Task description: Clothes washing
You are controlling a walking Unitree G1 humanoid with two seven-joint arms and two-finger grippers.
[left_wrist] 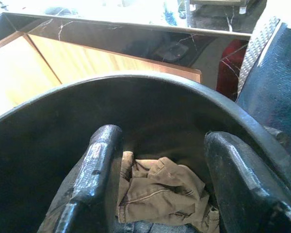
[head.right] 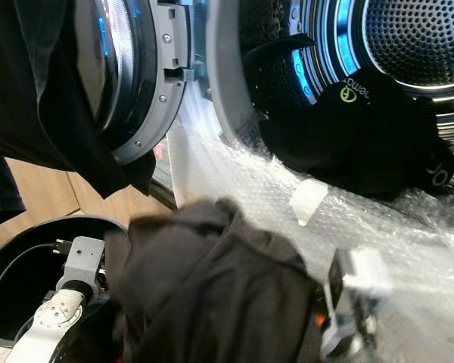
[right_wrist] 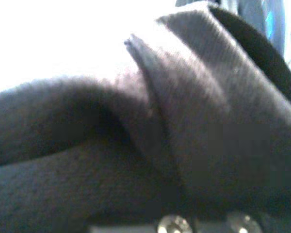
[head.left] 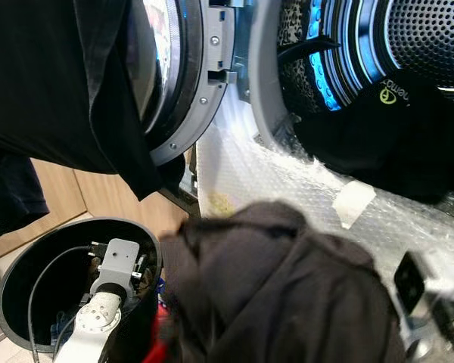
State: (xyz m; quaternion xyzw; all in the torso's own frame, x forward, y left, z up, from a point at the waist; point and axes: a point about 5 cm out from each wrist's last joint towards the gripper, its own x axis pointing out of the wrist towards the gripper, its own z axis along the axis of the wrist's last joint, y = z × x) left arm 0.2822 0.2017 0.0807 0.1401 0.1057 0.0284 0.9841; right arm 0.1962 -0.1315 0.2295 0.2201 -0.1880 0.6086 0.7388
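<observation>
Left claw (left_wrist: 160, 184) spread wide inside the laundry basket (head.left: 30, 257), tan garment (left_wrist: 160, 189) just beneath. Right claw's grip unclear, buried under the brown garment (head.left: 287, 287). Lift it high over the drum (head.left: 408, 45) lip.

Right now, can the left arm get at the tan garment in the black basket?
Probably yes. The left gripper is already inside the black basket, fingers open, with the tan garment just beyond them and nothing between.

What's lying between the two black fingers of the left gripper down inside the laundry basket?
In the left wrist view, a crumpled tan garment lies at the bottom of the black basket, seen in the gap of the open left gripper, untouched by either finger.
</observation>
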